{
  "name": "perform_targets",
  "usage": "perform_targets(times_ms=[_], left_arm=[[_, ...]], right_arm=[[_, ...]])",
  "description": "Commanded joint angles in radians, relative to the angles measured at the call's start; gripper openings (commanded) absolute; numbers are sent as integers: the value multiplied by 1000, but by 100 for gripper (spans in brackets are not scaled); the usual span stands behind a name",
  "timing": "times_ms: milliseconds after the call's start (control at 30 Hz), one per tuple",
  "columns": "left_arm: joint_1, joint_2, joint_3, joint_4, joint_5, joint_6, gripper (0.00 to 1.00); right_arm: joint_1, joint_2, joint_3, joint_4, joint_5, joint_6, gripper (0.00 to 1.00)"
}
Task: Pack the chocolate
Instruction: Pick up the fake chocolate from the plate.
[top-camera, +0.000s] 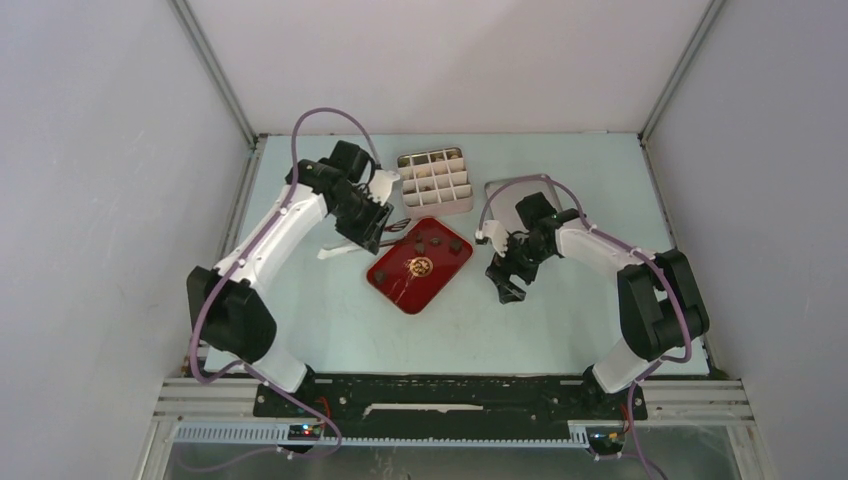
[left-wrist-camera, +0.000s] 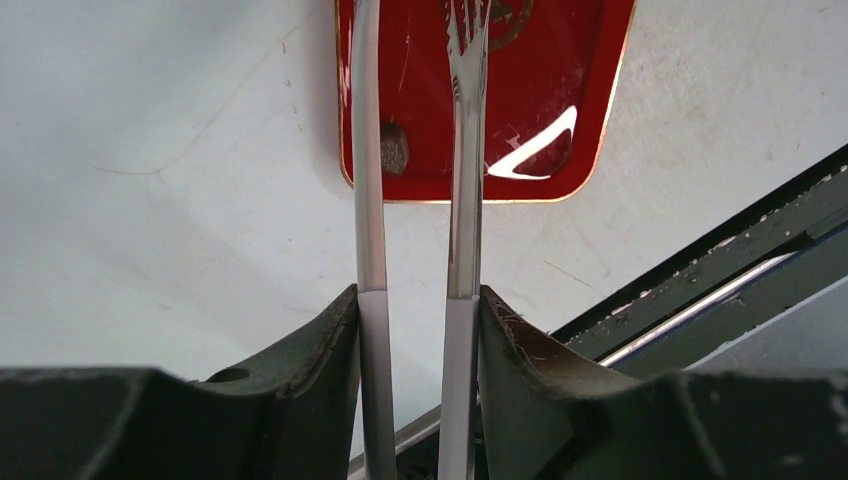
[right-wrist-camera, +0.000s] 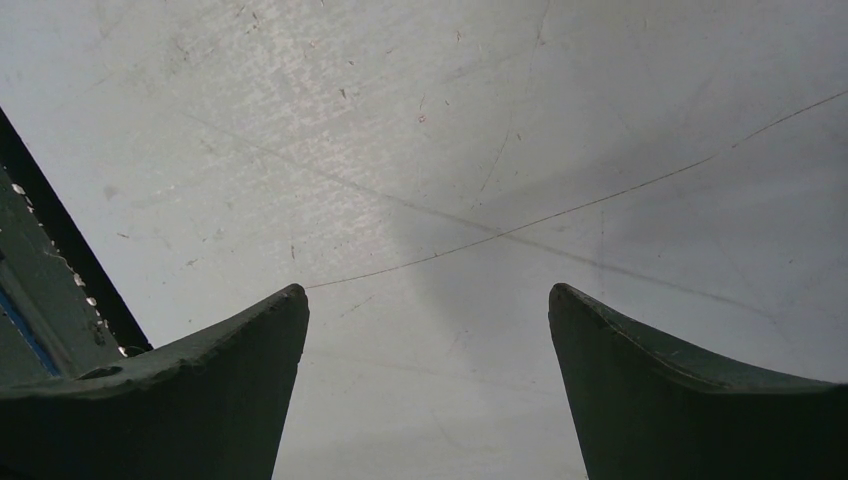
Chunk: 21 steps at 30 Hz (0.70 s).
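My left gripper (left-wrist-camera: 418, 300) clamped on metal tongs (left-wrist-camera: 368, 230), one blade against each finger, blades apart. Tong tips reach out over red tray (left-wrist-camera: 575, 80). Dark chocolate (left-wrist-camera: 393, 148) lies on tray just beside left blade. More dark pieces on tray, some in cells of divided box (top-camera: 440, 209) behind it. My right gripper (right-wrist-camera: 428, 295) wide open, holding nothing, above table (right-wrist-camera: 420, 150).

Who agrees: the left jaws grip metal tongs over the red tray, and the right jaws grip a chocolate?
No. The right jaws stand open and empty over the table, as the right wrist view shows. The left jaws do grip the tongs over the red tray.
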Motion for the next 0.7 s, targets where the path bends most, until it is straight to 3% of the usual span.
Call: perform_targets(times_ms=[0,667], left_arm=[[-7,-18,-34,64,26,15,46],[-15,160,28,28,86,-4,48]], right_arm=[[6,-42,39,26,17,4,92],[3,-44,39,19,22,5,92]])
